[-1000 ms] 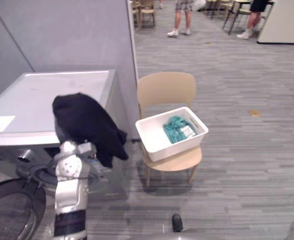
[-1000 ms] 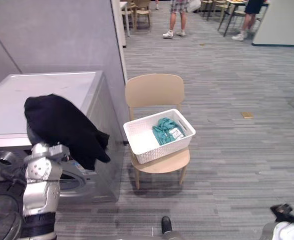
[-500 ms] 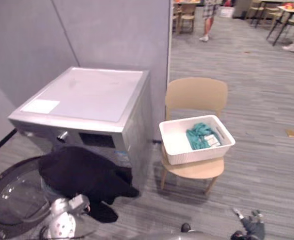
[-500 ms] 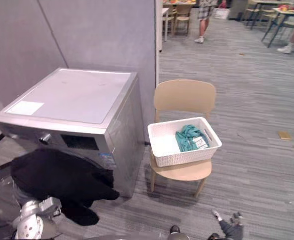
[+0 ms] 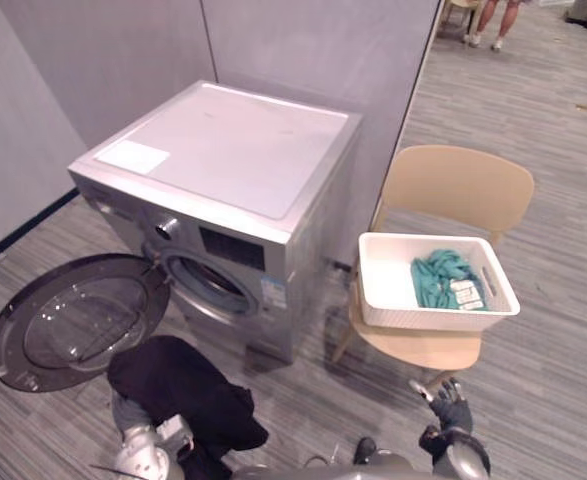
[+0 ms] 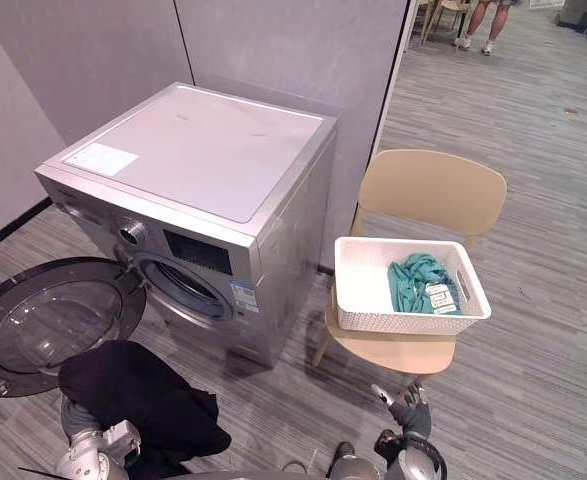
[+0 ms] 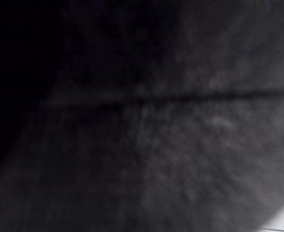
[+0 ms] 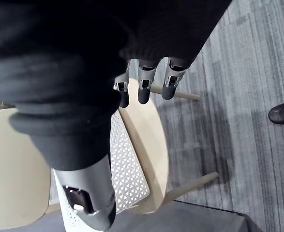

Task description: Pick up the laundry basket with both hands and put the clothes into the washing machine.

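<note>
Here, a silver washing machine (image 5: 228,160) stands against a grey partition wall (image 5: 303,40), and it is the biggest thing in sight. Its round door (image 5: 73,322) is swung wide open to the robot's left and hangs low over the striped grey floor (image 5: 563,330), leaving the drum opening (image 5: 211,285) uncovered. Just beside the machine, on the robot's right, is a pale wooden chair (image 5: 460,185). On its seat sits a white laundry basket (image 5: 385,288), untouched by either hand. A black garment (image 5: 178,392) hangs bunched at the end of the left arm (image 6: 91,458), low in front of the open door and apart from the drum opening. The left hand is buried under that cloth, so whether it grips the cloth or merely carries it cannot be told. Inside the basket, towards its right end, lies a crumpled teal cloth (image 5: 441,280) with a white label. The right hand (image 5: 449,410) hangs above the floor just in front of the chair, empty, its fingers (image 8: 142,89) straight and side by side, the thumb (image 8: 91,205) set apart.
</note>
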You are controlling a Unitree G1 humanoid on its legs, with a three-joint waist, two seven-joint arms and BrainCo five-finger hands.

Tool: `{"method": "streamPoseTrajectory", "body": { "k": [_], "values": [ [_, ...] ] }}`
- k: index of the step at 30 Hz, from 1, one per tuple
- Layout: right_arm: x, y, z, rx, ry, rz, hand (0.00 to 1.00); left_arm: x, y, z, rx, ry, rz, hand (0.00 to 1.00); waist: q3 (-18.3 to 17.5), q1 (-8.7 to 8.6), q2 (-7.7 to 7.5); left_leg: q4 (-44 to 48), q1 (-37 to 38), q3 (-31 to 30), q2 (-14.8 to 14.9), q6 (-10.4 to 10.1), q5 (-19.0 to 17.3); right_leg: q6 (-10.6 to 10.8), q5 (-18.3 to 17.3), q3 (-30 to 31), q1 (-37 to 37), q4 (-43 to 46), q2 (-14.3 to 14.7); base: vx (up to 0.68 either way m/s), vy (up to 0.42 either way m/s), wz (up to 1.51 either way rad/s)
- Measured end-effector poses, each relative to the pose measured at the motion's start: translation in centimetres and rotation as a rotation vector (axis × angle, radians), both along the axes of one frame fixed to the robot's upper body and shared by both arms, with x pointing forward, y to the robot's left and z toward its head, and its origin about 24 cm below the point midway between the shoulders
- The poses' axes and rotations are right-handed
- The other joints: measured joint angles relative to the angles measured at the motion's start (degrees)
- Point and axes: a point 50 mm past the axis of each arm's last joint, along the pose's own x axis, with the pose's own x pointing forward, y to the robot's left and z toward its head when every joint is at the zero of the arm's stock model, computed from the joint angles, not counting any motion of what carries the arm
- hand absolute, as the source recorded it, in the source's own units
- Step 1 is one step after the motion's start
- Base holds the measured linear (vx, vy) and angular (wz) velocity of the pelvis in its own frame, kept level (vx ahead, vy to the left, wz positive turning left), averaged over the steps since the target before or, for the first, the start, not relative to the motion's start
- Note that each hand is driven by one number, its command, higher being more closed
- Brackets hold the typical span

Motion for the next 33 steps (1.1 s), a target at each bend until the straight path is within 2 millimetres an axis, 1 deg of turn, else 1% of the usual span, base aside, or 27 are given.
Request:
{"method": "streamPoseTrajectory", "body": {
  "k": [2,3,4,5,6,8,9,10,11,13,14,15,17,18,19,21,22,23,24,25,26,27,28,30,31,32,33],
  "values": [
    [0.5,0.0,0.2,-0.003,-0.011,0.001,0.00,0.4,-0.5,-0.1,-0.011,0.000,-0.023,1.00,0.23,0.07,0.19,1.02,-0.44,0.47,-0.43,0.55,-1.07,0.34,0.04,0.22,-0.21,0.53,-0.73,-0.04,0.108,-0.05],
    [0.9,0.0,0.3,-0.009,-0.017,-0.006,0.00,1.0,-1.1,0.0,-0.019,-0.011,-0.052,1.00,0.49,0.25,0.11,2.08,-0.81,1.02,-1.73,1.55,-1.93,1.11,-0.55,1.13,-1.51,3.08,-2.44,-0.04,0.128,-0.06],
    [0.9,-0.1,0.3,-0.012,-0.016,-0.010,0.00,1.2,-1.2,0.0,-0.020,-0.017,-0.062,1.00,0.65,0.27,0.02,2.31,-0.83,1.28,-2.28,1.85,-2.15,1.22,-0.92,1.55,-2.13,4.45,-3.12,-0.04,0.140,-0.08],
    [0.9,0.0,0.3,-0.011,-0.014,-0.009,0.00,1.5,-1.4,0.1,-0.020,-0.022,-0.070,1.00,0.86,0.27,-0.07,2.49,-0.81,1.48,-2.86,2.19,-2.36,0.97,-1.31,1.86,-2.80,5.94,-3.93,-0.03,0.125,-0.09],
    [0.8,0.0,0.3,-0.011,-0.010,-0.010,0.00,1.9,-1.6,0.3,-0.018,-0.034,-0.088,1.00,1.40,0.44,-0.21,2.85,-0.70,2.00,-3.95,2.75,-2.68,-0.53,-2.21,2.94,-4.32,9.07,-5.04,-0.04,0.139,-0.14],
    [0.8,0.1,0.2,-0.007,-0.003,-0.005,0.00,2.8,-1.8,0.7,0.001,-0.053,-0.115,1.00,2.76,0.64,-0.69,3.82,-0.51,1.54,-5.12,3.68,-3.25,-1.44,-2.84,7.15,-6.58,14.36,-5.48,-0.03,0.117,0.00],
    [0.6,0.1,0.1,-0.006,0.002,-0.006,0.00,3.1,-1.9,0.8,0.002,-0.062,-0.122,1.00,3.19,0.51,-0.96,4.27,-0.57,0.84,-5.39,3.80,-3.40,-2.10,-3.68,9.37,-7.03,15.82,-5.00,0.00,0.032,0.40],
    [0.1,0.2,-0.1,-0.003,0.017,-0.008,0.00,3.9,-2.1,0.8,0.001,-0.075,-0.134,1.00,3.73,-0.09,-0.93,4.83,-0.95,-0.99,-5.61,4.12,-3.59,-1.07,-6.57,14.64,-7.26,18.58,-3.15,0.04,-0.064,0.80],
    [-0.4,0.2,-0.4,0.003,0.035,-0.013,0.00,4.5,-2.4,0.7,-0.005,-0.078,-0.152,1.00,3.35,-0.88,-1.75,5.40,-1.95,-3.40,-5.63,4.25,-3.67,0.50,-10.41,19.69,-6.38,20.12,0.31,0.05,-0.115,0.97],
    [-1.1,0.1,-0.7,0.011,0.050,-0.032,0.00,5.3,-3.4,0.6,-0.017,-0.081,-0.202,1.00,3.08,-0.65,-2.66,7.14,-3.78,-6.39,-5.56,3.45,-4.20,1.56,-14.89,24.86,-4.50,16.61,4.78,0.08,-0.180,0.81],
    [-1.2,-0.1,-0.7,0.013,0.046,-0.048,0.00,5.6,-4.2,0.2,-0.030,-0.070,-0.244,1.00,3.15,-0.56,-1.95,9.16,-5.97,-8.96,-4.58,2.77,-4.75,1.61,-14.71,25.17,-2.65,14.11,6.34,0.07,-0.149,0.55],
    [-1.2,-0.2,-0.6,0.010,0.042,-0.054,0.00,5.5,-4.5,0.1,-0.035,-0.064,-0.258,1.00,3.12,-0.38,-1.34,9.29,-6.40,-9.74,-4.37,2.62,-4.77,1.19,-14.23,24.94,-2.36,13.37,6.94,0.08,-0.101,0.58],
    [-1.5,-0.2,-0.7,0.018,0.044,-0.075,0.00,5.6,-5.3,0.0,-0.040,-0.056,-0.299,1.00,2.95,-0.61,-0.31,8.79,-6.33,-13.61,-3.62,1.79,-4.23,0.56,-13.87,22.36,-0.02,11.11,7.15,0.12,-0.103,0.63],
    [-1.6,-0.1,-0.8,0.020,0.046,-0.074,0.00,5.6,-5.4,0.0,-0.037,-0.057,-0.308,1.00,2.85,-0.48,-0.11,8.52,-5.92,-14.07,-3.38,1.55,-4.08,0.46,-13.81,21.55,0.93,10.58,7.20,0.14,-0.115,0.63],
    [-1.7,-0.1,-0.8,0.020,0.050,-0.072,0.00,5.7,-5.5,0.0,-0.024,-0.054,-0.321,1.00,2.70,-0.12,0.01,7.98,-4.72,-14.72,-3.13,0.71,-3.53,0.38,-13.78,21.25,2.44,10.21,7.36,0.11,-0.089,0.54],
    [-1.4,0.1,-0.6,0.018,0.036,-0.064,0.00,5.6,-5.7,0.0,-0.023,-0.052,-0.332,1.00,2.30,0.42,0.36,7.89,-3.73,-15.03,-3.02,0.56,-3.44,-0.29,-14.17,21.29,4.16,9.83,7.44,0.10,-0.059,0.37],
    [-1.2,0.2,-0.5,0.018,0.030,-0.058,0.00,5.7,-5.8,0.0,-0.024,-0.054,-0.336,1.00,2.16,1.13,0.58,8.97,-3.97,-14.99,-3.03,0.55,-3.44,-0.44,-14.29,21.29,4.47,10.08,7.45,0.05,-0.015,0.11],
    [-1.1,0.3,-0.5,0.020,0.027,-0.049,0.00,5.6,-5.8,0.1,-0.024,-0.054,-0.335,1.00,2.12,1.33,0.71,10.39,-4.77,-15.01,-3.05,0.54,-3.45,-0.49,-14.33,21.22,4.55,10.22,7.44,0.03,-0.014,0.19],
    [-1.0,0.5,-0.5,0.022,0.022,-0.041,0.00,5.4,-5.7,0.0,-0.024,-0.049,-0.331,1.00,2.22,1.58,0.95,14.09,-6.70,-14.89,-3.02,0.50,-3.46,-0.79,-14.55,21.02,4.57,10.90,7.31,-0.01,0.002,0.42],
    [-1.0,0.5,-0.4,0.019,0.023,-0.027,0.00,5.3,-5.7,0.3,-0.022,-0.060,-0.329,1.00,2.30,1.33,1.15,19.92,-9.67,-13.98,-2.91,-0.01,-3.18,-1.03,-15.17,20.08,4.68,11.93,6.73,-0.02,0.017,0.50],
    [-1.0,0.5,-0.4,0.018,0.023,-0.028,0.00,5.3,-5.7,0.4,-0.022,-0.063,-0.331,1.00,2.56,1.19,1.03,22.51,-10.83,-12.90,-2.94,-0.98,-2.62,-1.15,-15.60,19.56,5.19,12.18,6.08,-0.02,0.062,0.61],
    [-0.7,0.6,-0.1,0.020,0.005,-0.033,0.00,5.3,-5.7,0.4,-0.022,-0.063,-0.330,1.00,3.76,1.20,-0.36,28.11,-13.16,-9.85,-2.81,-1.61,-2.32,-1.40,-16.59,19.26,6.93,11.75,4.04,-0.02,0.082,0.54],
    [-0.5,0.3,0.2,0.010,-0.008,-0.040,0.00,5.2,-5.6,0.3,-0.020,-0.059,-0.334,1.00,4.01,1.51,-0.21,30.94,-15.03,-7.07,-0.48,0.38,-3.80,-1.21,-16.97,18.94,8.13,11.77,3.02,-0.02,0.093,0.44],
    [-0.5,0.1,0.4,0.002,-0.013,-0.041,0.00,5.1,-5.7,0.3,-0.025,-0.058,-0.331,1.00,3.92,2.39,-0.06,31.06,-16.86,-5.89,3.20,0.72,-3.96,-0.96,-17.12,18.50,8.07,11.70,1.70,-0.03,0.148,0.08],
    [-0.4,0.1,0.8,-0.003,-0.030,-0.039,0.00,5.1,-5.7,0.3,-0.024,-0.059,-0.330,1.00,3.78,2.67,-0.41,29.79,-18.16,-5.55,5.75,1.10,-3.75,0.36,-17.89,18.10,8.18,11.16,-0.22,-0.02,0.328,0.01],
    [-0.2,0.1,1.0,-0.006,-0.041,-0.037,0.00,5.1,-5.7,0.2,-0.023,-0.056,-0.328,1.00,3.74,2.44,-0.70,27.40,-19.43,-5.41,8.04,1.19,-3.70,2.25,-18.61,17.33,8.10,10.87,-2.28,0.00,0.384,0.08],
    [-0.2,0.1,1.0,-0.008,-0.041,-0.039,0.00,5.1,-5.7,0.2,-0.024,-0.055,-0.331,1.00,3.74,2.28,-0.71,25.59,-19.64,-5.30,9.10,1.53,-3.50,2.68,-18.87,17.22,8.14,10.83,-3.13,0.07,0.440,0.20]
  ]
}}
